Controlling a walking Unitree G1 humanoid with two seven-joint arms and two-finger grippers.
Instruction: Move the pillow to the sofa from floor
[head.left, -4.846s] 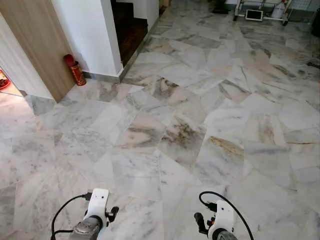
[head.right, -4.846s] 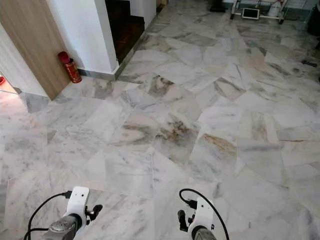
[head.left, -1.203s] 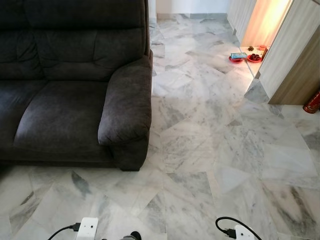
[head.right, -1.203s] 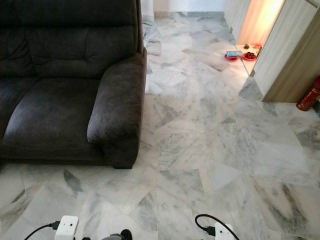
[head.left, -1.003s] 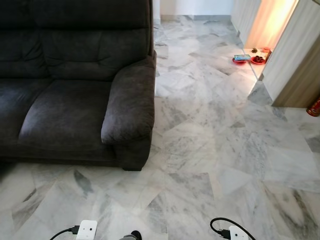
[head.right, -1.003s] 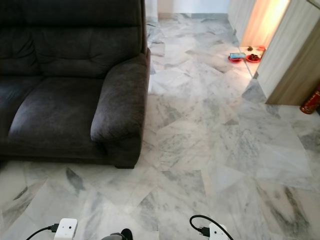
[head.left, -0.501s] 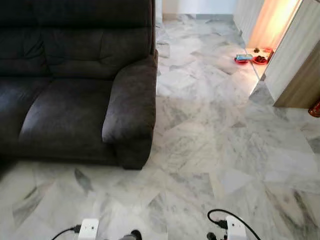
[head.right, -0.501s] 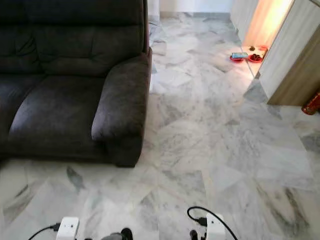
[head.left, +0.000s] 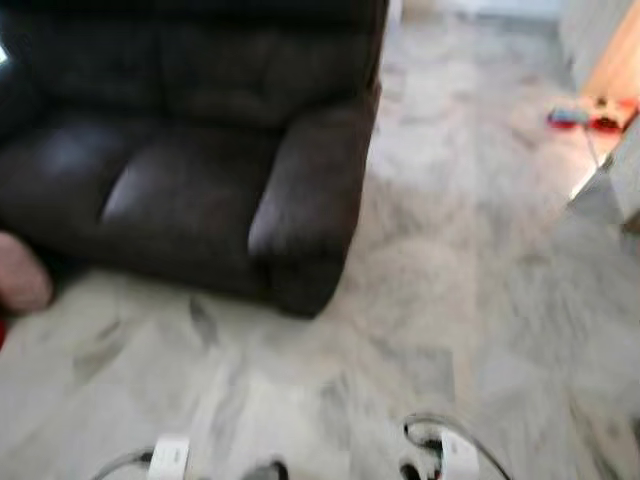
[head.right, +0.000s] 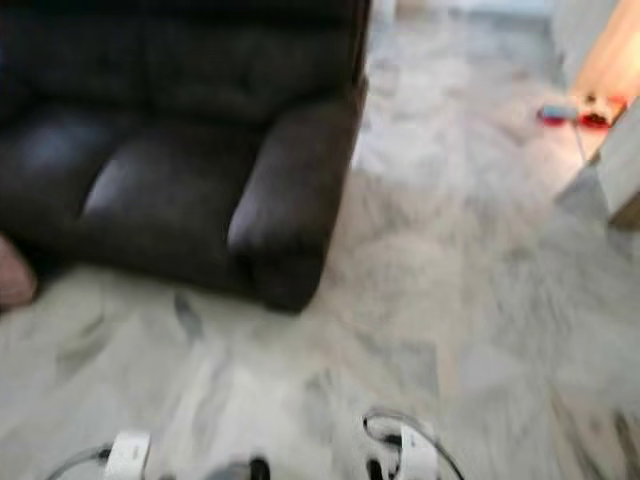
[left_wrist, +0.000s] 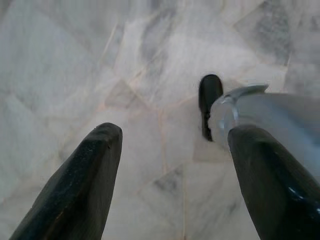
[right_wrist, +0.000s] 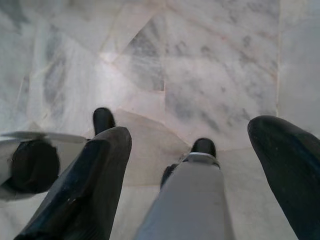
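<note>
Marble floor, pale with grey veining; head views blurred, consistent with the robot walking or turning.

Item: sofa. Dark, plush, two seat cushions and a fat armrest. Lies ahead of both pincers and to their left, well apart from them.

Item: pillow. A pinkish rounded shape at the far left edge of the head views, low on the floor just in front of the sofa's base. Judged to be the pillow, though blur and cropping prevent certainty. Far to the left of the left pincer, well apart.

Item: left pincer. Fingers spread wide, released, nothing between them; bare marble below. Arm carried low in front of the body, pointing down at the floor.

Item: right pincer. Fingers likewise spread, released and empty; below it appear silver leg parts and black feet of the robot itself. Arm low, pointing down.

Item: small red and blue objects on the floor, ahead and far right of the right pincer, too blurred to name.

Step in hand, as judged: search and approach; no grasp begun. Next move calls for turning left to bring the pink shape to centre, closing on it, then bending to reach it with open fingers.
</note>
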